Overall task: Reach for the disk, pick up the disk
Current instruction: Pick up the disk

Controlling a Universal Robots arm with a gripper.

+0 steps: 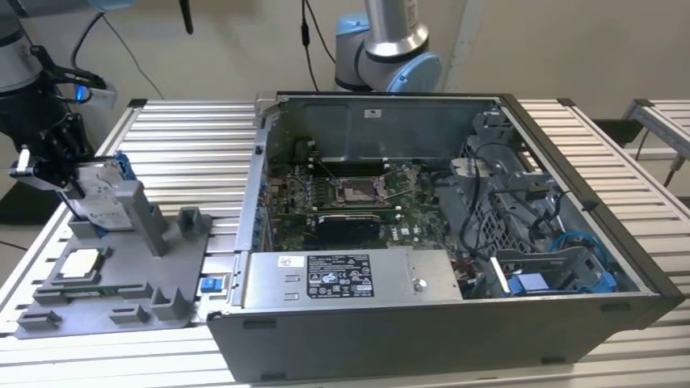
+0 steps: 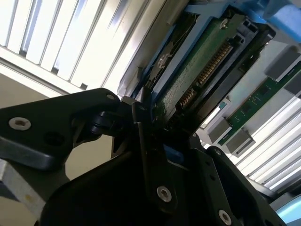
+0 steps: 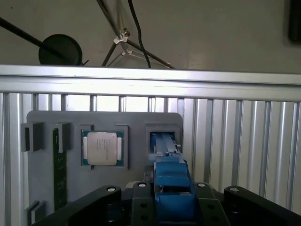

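Item: the disk (image 1: 100,202), a flat silver-grey hard drive with a white label and bright blue rails.
Position: it stands on edge in a slot of the grey fixture plate (image 1: 161,267), at the plate's far corner on the exterior view's left, just beside a grey upright post (image 1: 138,212).
Disk, first wrist view: the blue rail (image 3: 171,181) runs edge-on from the plate's slot.
Disk, second wrist view: the green circuit-board face and a row of connector pins (image 2: 197,80) are shown.
End effector: the black end effector (image 1: 60,174) is at the disk's outer edge; in the first wrist view (image 3: 173,200) its fingers (image 3: 142,202) sit flush against both sides of the blue rail, closed on the disk.
Seating: the disk's lower edge is in the fixture slot, not lifted clear.
Fixture contents: a square silver-topped processor chip (image 3: 102,148) lies flat in its recess, near the disk slot; a green memory stick (image 3: 57,169) lies beyond it.
Counter: a slatted metal counter (image 1: 183,145) carries the fixture plate and an open computer case (image 1: 431,343).
Case: it lies to the exterior view's right of the plate, with a labelled grey power supply box (image 1: 345,279) and a motherboard (image 1: 356,194) inside.
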